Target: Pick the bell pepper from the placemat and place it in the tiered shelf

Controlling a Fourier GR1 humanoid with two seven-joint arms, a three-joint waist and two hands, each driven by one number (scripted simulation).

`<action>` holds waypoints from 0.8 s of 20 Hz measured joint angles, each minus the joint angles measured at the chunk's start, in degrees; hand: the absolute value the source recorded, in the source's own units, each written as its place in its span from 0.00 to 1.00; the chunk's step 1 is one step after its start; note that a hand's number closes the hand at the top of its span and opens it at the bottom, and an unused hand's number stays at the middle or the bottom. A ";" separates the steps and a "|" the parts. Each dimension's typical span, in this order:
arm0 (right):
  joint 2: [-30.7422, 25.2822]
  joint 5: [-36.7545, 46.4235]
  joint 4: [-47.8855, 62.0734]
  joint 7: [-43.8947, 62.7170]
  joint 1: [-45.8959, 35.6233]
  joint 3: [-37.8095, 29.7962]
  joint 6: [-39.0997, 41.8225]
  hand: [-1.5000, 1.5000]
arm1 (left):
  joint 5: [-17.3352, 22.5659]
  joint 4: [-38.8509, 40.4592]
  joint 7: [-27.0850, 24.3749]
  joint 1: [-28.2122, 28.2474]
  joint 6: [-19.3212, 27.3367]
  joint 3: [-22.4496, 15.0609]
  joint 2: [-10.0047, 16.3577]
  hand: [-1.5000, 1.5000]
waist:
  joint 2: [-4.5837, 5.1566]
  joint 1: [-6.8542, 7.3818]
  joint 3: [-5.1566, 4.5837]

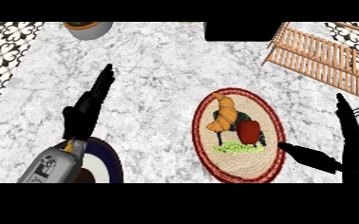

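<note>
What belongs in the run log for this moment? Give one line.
bell pepper: on placemat, not held | right hand: open, at placemat's right edge | left hand: open, resting | shelf: no pepper

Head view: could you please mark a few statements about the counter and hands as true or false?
1. The bell pepper lies on the placemat. True.
2. The right hand is curled round the bell pepper. False: it is open at the placemat's right, apart from the pepper.
3. The tiered shelf stands at the view's upper right. True.
4. The croissant lies in the tiered shelf. False: it lies on the placemat, beside the pepper.
5. The left hand is open. True.
</note>
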 measured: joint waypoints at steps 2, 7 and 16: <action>-2.88 2.39 -1.97 6.84 -1.04 1.95 3.42 0.00 | -0.21 0.03 -0.39 0.47 -0.37 -0.09 0.07 0.50 | 0.01 0.29 -0.03; -8.55 7.26 -6.40 23.86 -5.74 6.90 13.41 0.00 | -0.48 0.35 0.16 -0.34 -0.71 -0.16 -0.74 0.50 | 0.08 0.69 -0.04; -3.97 16.78 -12.32 43.20 -15.62 15.37 24.00 0.00 | -2.81 2.39 -0.81 -0.21 -0.85 0.97 -2.95 0.50 | 0.01 0.26 0.14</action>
